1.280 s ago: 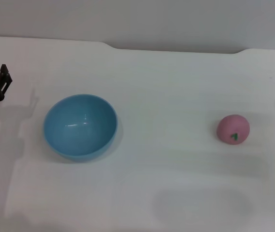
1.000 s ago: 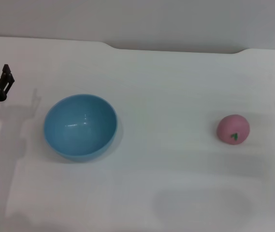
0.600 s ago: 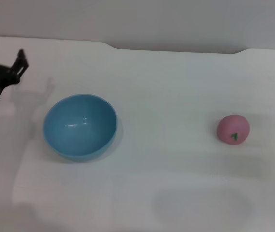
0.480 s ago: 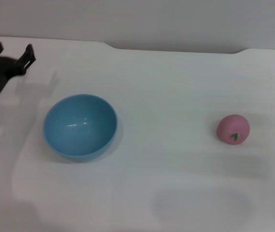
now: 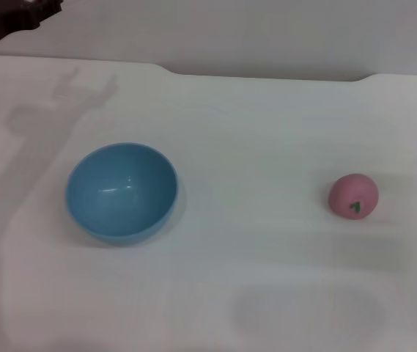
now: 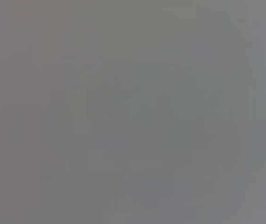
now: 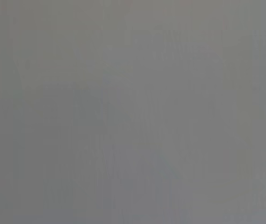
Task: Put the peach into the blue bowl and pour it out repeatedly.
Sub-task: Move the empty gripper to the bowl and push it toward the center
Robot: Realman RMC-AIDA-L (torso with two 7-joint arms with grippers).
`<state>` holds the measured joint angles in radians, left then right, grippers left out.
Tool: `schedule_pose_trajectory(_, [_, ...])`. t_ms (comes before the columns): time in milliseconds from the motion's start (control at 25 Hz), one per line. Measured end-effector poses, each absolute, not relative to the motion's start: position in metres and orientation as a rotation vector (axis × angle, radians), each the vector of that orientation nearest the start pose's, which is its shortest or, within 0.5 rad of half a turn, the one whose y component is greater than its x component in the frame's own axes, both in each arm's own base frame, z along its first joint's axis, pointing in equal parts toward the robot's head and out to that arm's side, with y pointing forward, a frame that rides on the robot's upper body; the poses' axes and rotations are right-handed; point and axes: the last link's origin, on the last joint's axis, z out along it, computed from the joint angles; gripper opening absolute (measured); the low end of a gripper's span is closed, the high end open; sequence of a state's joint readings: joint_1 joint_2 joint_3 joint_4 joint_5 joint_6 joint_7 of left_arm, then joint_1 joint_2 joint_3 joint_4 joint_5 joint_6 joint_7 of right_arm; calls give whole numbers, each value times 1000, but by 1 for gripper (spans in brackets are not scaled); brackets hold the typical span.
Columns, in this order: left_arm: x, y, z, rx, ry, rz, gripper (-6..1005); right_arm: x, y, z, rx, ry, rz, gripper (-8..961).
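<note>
Since the earlier frames my left arm has swung up and away: it sat low at the table's left edge beside the bowl, and now only a dark sliver of it [image 5: 17, 16] shows in the far left corner of the head view. I cannot tell how its claw is set, since the fingers are out of frame. Bowl and peach have not shifted.

Nearest me is a bare stretch of white table [image 5: 267, 293], carrying only soft shadows.

Farther out, at mid-depth, the bowl [image 5: 121, 192] sits upright on my left, mouth open, with nothing inside. The peach [image 5: 354, 196] rests on the table on my right, well apart from the bowl, its green leaf mark facing me. I judge it is placed there so the right arm can fetch it while the left tends the bowl (a guess from the layout). The right gripper is not in view.

Farthest back, the table edge meets a plain grey wall.

Nothing stands between peach and bowl, so the path looks open. Both wrist views show flat grey and tell me nothing. The task looks unstarted to me.
</note>
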<state>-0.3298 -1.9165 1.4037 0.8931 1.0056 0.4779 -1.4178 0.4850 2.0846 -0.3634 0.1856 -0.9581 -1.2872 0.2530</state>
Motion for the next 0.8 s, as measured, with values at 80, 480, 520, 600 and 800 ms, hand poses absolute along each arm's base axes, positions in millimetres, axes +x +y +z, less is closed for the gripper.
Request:
schedule_pose_trajectory(80, [-288, 403, 92, -1858, -788, -594, 812, 339, 311, -23, -1490, 726, 784, 686])
schedule_pose_trajectory(480, [-274, 382, 129, -2090, -1064, -247, 811, 338, 314, -21, -1489, 722, 787, 685])
schedule_pose_trajectory(520, [-273, 380, 127, -2111, -1090, -192, 811, 338, 314, -21, -1487, 722, 786, 685])
schedule_pose_trajectory(600, [-267, 371, 116, -2178, -1150, 0, 811, 338, 314, -21, -1488, 720, 786, 685])
schedule_pose_trajectory(800, [-256, 360, 96, -2251, -1159, 200, 811, 339, 315, -22, -1492, 728, 775, 684])
